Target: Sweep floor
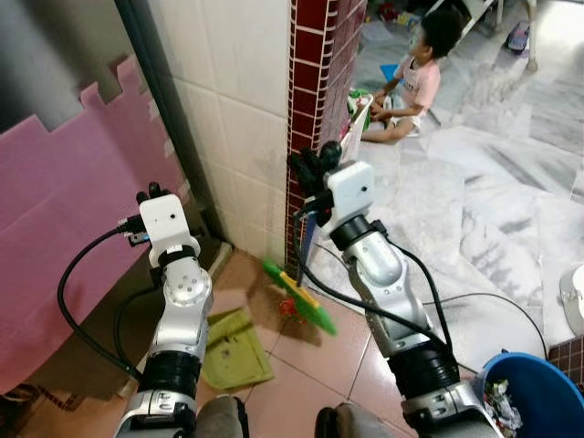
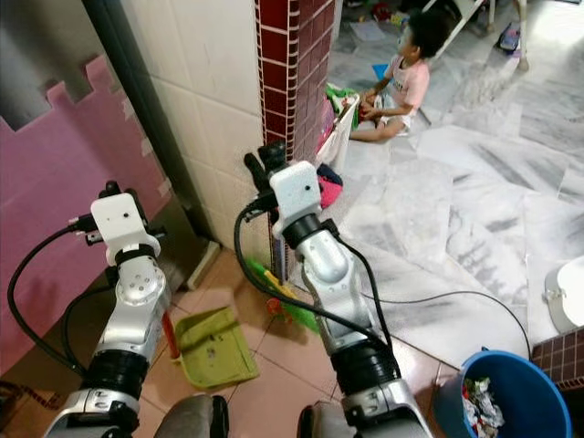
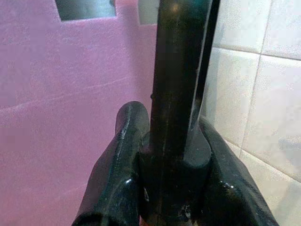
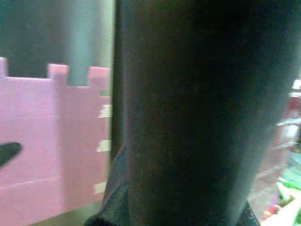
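Note:
A green dustpan (image 1: 235, 351) lies on the brown floor tiles between my arms. My left gripper (image 1: 151, 193) is raised by the pink mat, and its fingers (image 3: 117, 160) are shut around the dustpan's dark upright handle (image 3: 176, 70). My right gripper (image 1: 308, 166) is held up beside the red-tiled pillar, shut on the broom handle (image 1: 310, 239). That handle runs down to the green broom head (image 1: 299, 297), which is blurred just above the tiles to the right of the dustpan. In the right wrist view the dark handle (image 4: 197, 113) is very close.
A person (image 1: 415, 78) sits on the marble floor beyond the red pillar (image 1: 319, 73). A blue bucket (image 1: 529, 392) with rubbish stands at the lower right. A pink foam mat (image 1: 64, 210) leans on the left, a dark pipe (image 1: 160, 91) on the tiled wall. A black cable (image 1: 493, 301) crosses the marble.

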Motion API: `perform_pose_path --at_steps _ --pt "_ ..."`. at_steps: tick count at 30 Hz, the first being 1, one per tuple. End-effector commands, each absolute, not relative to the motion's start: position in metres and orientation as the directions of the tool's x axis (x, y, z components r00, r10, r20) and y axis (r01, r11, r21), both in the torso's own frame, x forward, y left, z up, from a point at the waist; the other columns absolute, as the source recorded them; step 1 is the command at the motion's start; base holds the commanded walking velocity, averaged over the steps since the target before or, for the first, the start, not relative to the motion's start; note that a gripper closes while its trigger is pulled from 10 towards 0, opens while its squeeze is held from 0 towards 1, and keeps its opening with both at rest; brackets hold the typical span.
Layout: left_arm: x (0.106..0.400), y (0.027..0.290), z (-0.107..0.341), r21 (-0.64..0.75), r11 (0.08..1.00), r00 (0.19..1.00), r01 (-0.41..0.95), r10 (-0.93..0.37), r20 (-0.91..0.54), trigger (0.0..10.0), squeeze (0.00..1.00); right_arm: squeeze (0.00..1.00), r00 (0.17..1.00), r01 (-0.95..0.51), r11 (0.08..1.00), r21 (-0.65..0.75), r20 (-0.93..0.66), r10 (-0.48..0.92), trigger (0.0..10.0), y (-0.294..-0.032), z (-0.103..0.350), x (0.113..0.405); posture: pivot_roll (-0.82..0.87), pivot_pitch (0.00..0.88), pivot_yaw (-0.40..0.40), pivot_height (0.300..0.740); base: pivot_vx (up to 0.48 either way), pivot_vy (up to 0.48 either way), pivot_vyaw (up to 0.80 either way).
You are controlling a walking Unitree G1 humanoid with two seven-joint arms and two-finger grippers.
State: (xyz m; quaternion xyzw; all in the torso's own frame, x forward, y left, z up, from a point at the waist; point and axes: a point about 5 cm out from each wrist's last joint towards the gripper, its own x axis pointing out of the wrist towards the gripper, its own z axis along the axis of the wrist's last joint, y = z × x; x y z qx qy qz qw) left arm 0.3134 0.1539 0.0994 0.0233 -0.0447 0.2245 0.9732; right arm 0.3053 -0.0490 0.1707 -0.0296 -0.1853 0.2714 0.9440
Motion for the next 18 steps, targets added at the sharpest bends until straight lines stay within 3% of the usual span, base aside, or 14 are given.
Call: perform_pose_path --at_steps 1,13,18 --pt "0.317 0.145 0.096 -0.018 0.909 0.906 -0.417 0.418 0.064 10.0 0.0 0.0 0.742 -0.532 0.828 -0.18 0.373 0.558 10.0 -0.039 0.178 0.304 -0.04 0.104 0.017 0.74 0.0 0.0 0.0" --pt "0.322 0.141 0.093 -0.039 0.921 0.92 -0.387 0.388 0.054 10.0 0.0 0.0 0.714 -0.664 0.746 -0.05 0.253 0.652 10.0 -0.027 0.16 0.297 -0.04 0.103 0.014 0.74 0.0 0.0 0.0" --pt "0.323 0.14 0.093 -0.043 0.923 0.922 -0.382 0.384 0.055 10.0 0.0 0.0 0.675 -0.737 0.656 0.162 0.204 0.709 10.0 -0.033 0.165 0.296 -0.05 0.102 0.012 0.74 0.0 0.0 0.0"
